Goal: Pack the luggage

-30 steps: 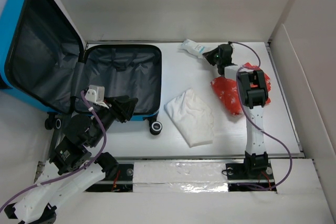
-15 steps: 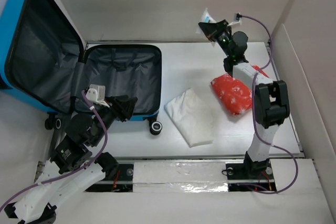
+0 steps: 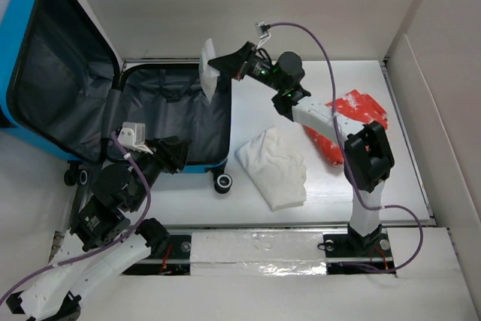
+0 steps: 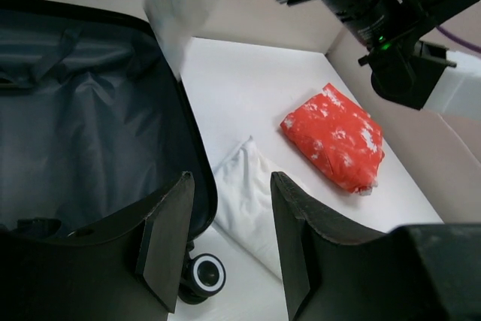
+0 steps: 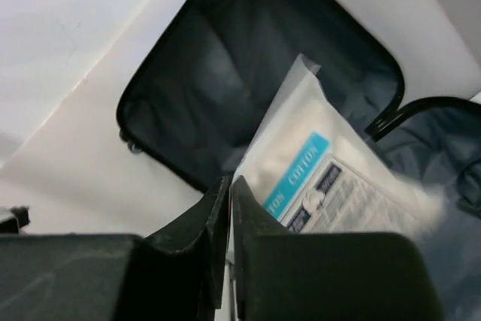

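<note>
Fingers [image 5: 192,242] of the right gripper [image 3: 219,62] stand almost together, pinching one edge of a cotton packet [image 3: 211,71].

1. Luggage [image 3: 173,114]: lies open at the left of the table, lid raised, unmoved. Its grey base shows no packed item.
2. Right arm: a second ago it worked well to the right of the luggage, where the packet lay. It has since swung across, and the packet now hangs over the luggage's right rim. Judgement: the first item is ready for release.
3. White cloth [image 3: 274,167] and red pouch [image 4: 334,137]: unmoved, right of the luggage, not yet packed.
4. Left gripper [image 4: 229,246]: fingers moderately apart, empty, unchanged at the luggage's front rim.

Not determinable:
- the packet's lower end, blurred in the right wrist view;
- the red pouch's full outline, partly covered by the right arm from above;
- the lid's outer shell, cut off at the frame edge.
</note>
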`<control>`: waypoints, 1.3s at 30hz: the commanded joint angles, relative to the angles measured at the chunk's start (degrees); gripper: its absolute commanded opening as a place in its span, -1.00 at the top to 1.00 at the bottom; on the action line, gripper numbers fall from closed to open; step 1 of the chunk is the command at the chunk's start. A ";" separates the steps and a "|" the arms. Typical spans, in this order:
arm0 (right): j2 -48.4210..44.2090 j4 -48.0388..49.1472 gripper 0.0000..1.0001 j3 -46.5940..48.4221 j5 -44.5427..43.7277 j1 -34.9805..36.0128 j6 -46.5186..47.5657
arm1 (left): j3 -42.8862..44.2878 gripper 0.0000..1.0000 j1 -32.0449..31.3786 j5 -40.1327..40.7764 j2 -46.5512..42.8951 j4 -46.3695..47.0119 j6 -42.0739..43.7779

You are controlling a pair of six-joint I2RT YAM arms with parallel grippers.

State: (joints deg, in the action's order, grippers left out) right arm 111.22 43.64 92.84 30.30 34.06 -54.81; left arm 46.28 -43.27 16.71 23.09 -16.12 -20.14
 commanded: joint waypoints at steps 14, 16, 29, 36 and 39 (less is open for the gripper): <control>-10.47 -2.51 0.10 -17.14 2.57 -6.37 6.81 | 0.82 0.18 0.29 0.44 4.05 3.11 -3.06; -16.18 -1.37 0.91 -25.89 0.56 -9.87 7.69 | 1.53 0.30 0.29 -2.71 6.69 4.42 -3.15; -75.87 -37.80 -0.14 -48.47 -17.29 -26.50 22.26 | 15.83 0.50 -23.53 3.67 55.01 23.25 -14.64; -87.22 -53.65 -1.00 -41.69 -22.66 -27.12 26.77 | 31.93 -0.17 -21.69 -3.70 78.75 27.36 -27.66; -88.01 -57.52 -1.00 -40.28 -21.08 -27.12 28.17 | 32.99 -0.49 -19.94 -4.31 84.21 32.37 -33.81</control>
State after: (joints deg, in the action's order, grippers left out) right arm 23.49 -5.34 50.26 10.11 7.46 -30.15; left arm 76.64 -64.58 13.50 105.51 10.46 -45.80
